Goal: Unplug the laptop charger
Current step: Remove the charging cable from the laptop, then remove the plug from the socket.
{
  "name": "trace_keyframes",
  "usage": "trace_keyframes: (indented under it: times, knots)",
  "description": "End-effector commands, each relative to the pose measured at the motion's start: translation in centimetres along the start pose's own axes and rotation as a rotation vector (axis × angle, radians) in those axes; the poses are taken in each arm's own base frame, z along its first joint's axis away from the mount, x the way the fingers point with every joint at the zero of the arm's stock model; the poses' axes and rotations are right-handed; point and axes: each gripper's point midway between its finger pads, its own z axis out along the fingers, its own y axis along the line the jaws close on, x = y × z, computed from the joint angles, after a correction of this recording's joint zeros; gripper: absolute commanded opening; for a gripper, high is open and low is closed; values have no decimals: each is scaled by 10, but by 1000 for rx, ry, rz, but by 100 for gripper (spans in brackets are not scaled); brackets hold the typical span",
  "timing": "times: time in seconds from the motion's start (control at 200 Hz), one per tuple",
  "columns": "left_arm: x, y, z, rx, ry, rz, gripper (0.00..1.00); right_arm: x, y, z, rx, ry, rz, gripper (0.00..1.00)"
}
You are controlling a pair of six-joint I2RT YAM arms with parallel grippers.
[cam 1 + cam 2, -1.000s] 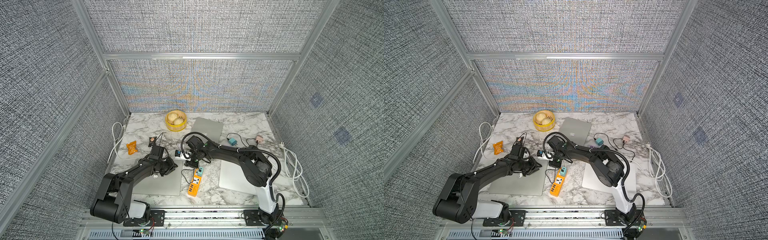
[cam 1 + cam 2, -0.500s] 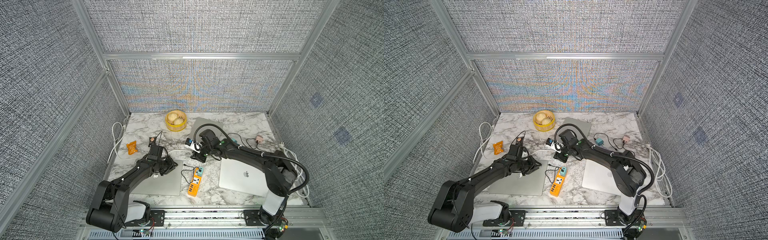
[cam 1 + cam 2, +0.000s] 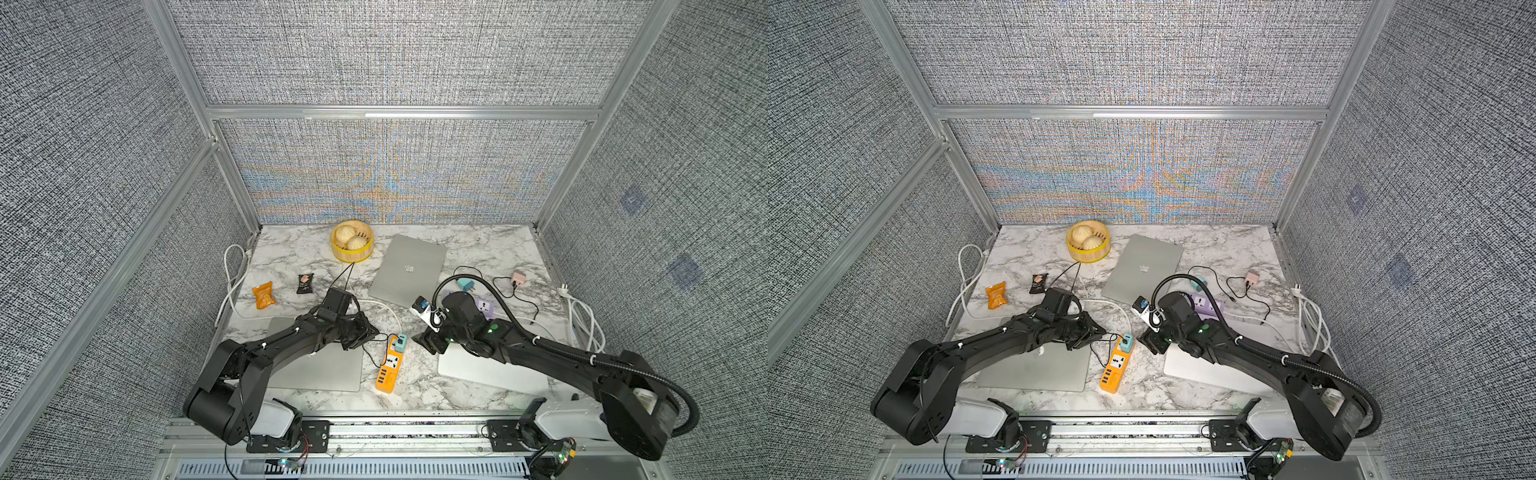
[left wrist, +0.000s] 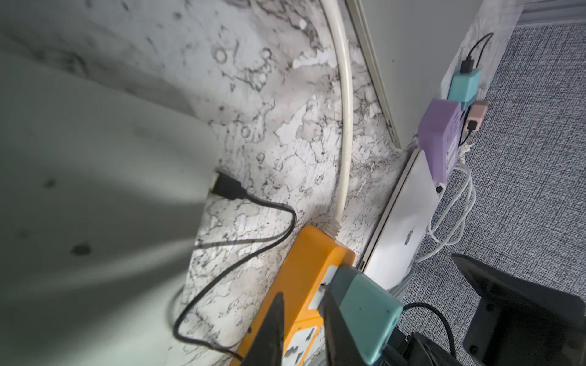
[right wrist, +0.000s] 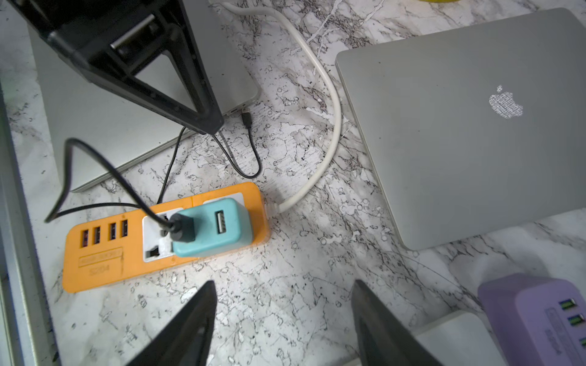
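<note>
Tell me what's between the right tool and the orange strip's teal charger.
Right wrist view: bare marble table, then the orange strip holding the teal charger.

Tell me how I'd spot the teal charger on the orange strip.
On the marble table, an orange power strip lies front and centre. The teal charger stands plugged into its far end; the other teal charger lies farther back, by the purple strip.

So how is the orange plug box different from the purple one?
The orange power strip has a teal charger plugged in; the purple power strip shows a free socket. The orange one lies in full view; the right arm partly hides the purple one in both top views. Both have a row of USB ports.
</note>
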Motion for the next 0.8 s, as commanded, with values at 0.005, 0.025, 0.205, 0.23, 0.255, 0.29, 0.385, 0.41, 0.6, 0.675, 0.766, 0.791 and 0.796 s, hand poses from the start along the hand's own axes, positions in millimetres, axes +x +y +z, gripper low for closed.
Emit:
trace_keyframes:
  times: [0.005,0.025,0.205,0.23,0.255,0.29,0.385,0.41,0.6,0.675,0.766,0.791,0.796]
  knots:
    - [5,-7,3,18,12,23,22,-2,5,2,1,-43,-11,72]
    - [7,-7,4,15,20,27,22,-2,7,3,-3,-44,-17,72]
    - [21,-3,11,12,49,43,22,0,26,19,-46,-50,-43,73]
    - [23,-3,12,16,53,46,22,-1,27,21,-49,-54,-44,74]
    - [24,-3,13,18,57,46,22,-1,29,22,-54,-60,-44,74]
    - [26,-3,14,21,60,47,22,-3,31,24,-59,-69,-45,75]
    - [30,-4,17,34,71,55,22,-6,32,25,-64,-94,-40,77]
    - [30,-5,18,40,73,55,22,-6,32,25,-64,-96,-38,77]
    - [33,-7,22,47,87,56,23,-4,32,29,-63,-102,-40,80]
    - [35,-6,23,41,93,57,23,-3,33,31,-67,-107,-44,80]
    - [36,0,25,17,93,51,23,-2,34,33,-72,-108,-52,80]
    - [36,2,25,12,94,49,23,-4,34,33,-73,-111,-54,80]
    - [36,2,26,11,94,49,23,-4,34,33,-73,-112,-54,80]
